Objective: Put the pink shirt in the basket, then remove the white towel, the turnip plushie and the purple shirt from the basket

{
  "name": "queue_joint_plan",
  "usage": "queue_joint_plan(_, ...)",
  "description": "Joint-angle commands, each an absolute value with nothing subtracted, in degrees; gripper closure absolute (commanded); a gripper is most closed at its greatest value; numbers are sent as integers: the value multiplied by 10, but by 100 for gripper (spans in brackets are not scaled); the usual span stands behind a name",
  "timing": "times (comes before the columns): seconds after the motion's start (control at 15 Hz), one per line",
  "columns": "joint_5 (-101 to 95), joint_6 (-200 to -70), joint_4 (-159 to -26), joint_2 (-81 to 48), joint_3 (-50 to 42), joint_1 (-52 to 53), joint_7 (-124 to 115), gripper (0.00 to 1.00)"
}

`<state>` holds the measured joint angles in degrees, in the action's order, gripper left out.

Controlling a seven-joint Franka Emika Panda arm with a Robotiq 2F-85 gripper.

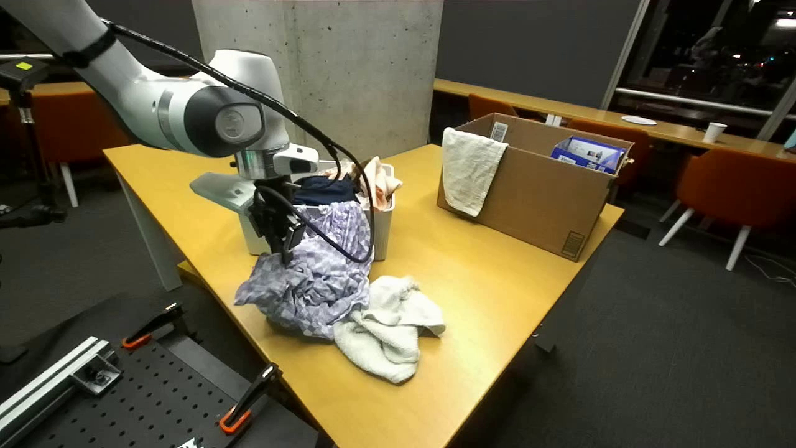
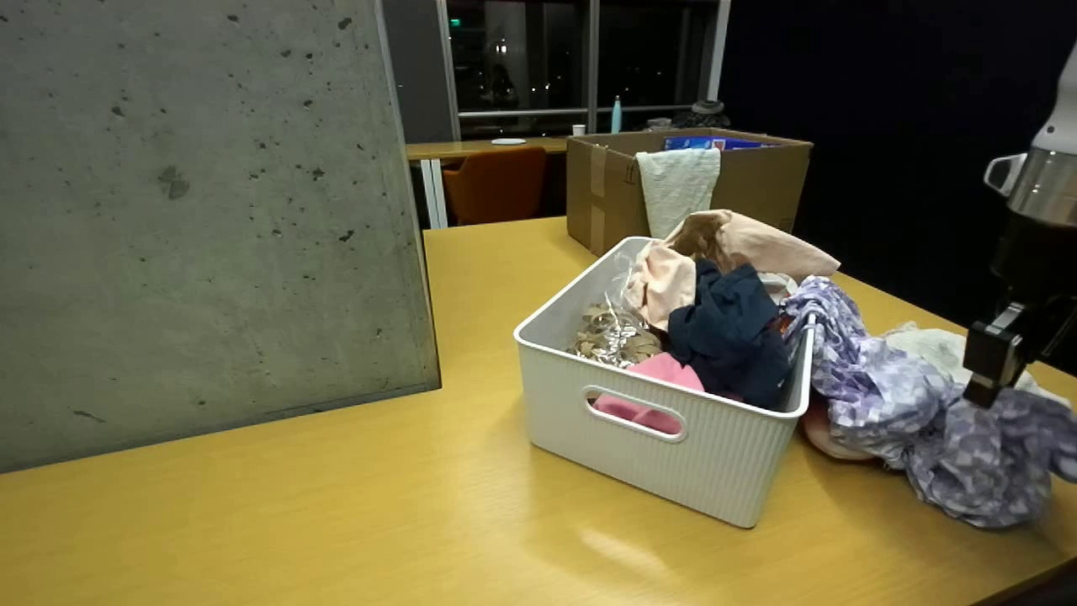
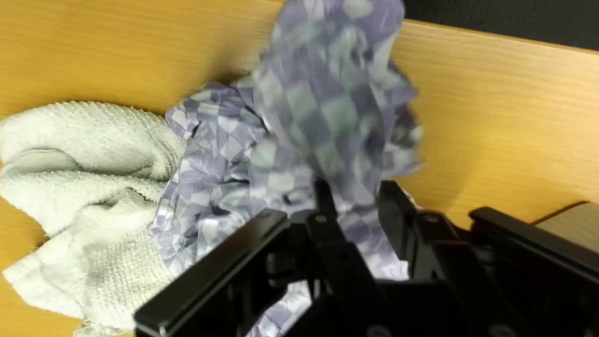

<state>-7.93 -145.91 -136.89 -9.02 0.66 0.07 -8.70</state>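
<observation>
Purple shirt (image 1: 320, 286), mottled and crumpled, is spilling over the rim of the grey basket (image 2: 715, 459), most of it lying outside on the table (image 1: 398, 417). Above it the gripper (image 3: 355, 186) is pointing down, its jaws standing apart — lavender fabric is showing between and beyond the tips, and whether it is touching either finger I cannot tell. Part of the shirt is showing blurred in the wrist view. The white towel (image 1: 392, 330) is lying rumpled on the table, one side touching the shirt. In an exterior view the pink shirt (image 2: 671, 370) is lying low in the basket, showing through the handle slot too, near a navy cloth (image 2: 732, 337), peach fabric (image 2: 665, 282) and a brown bundle (image 2: 618, 341) with shiny clear plastic. A pale pinkish thing (image 2: 829, 433) is peeking out under the purple shirt, just beside the basket — too hidden to name. Well apart from these, a cardboard box (image 1: 528, 193) is standing on the table, a whitish cloth (image 1: 472, 171) hanging over its side and a blue carton (image 1: 587, 154) sitting inside.
</observation>
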Motion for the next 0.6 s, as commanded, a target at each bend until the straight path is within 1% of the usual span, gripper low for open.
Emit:
queue_joint_plan(0.0,-76,-1456,-1337,-103,2,9,-78,37)
queue_joint_plan(0.07,-78,-1456,-1323,-109,0,8,-75,28)
queue_joint_plan(0.33,-69,-1457,-1272,-144,-5,3,-64,1)
queue_joint_plan(0.53,-60,-1462,-1264,-167,-5,5,-67,0)
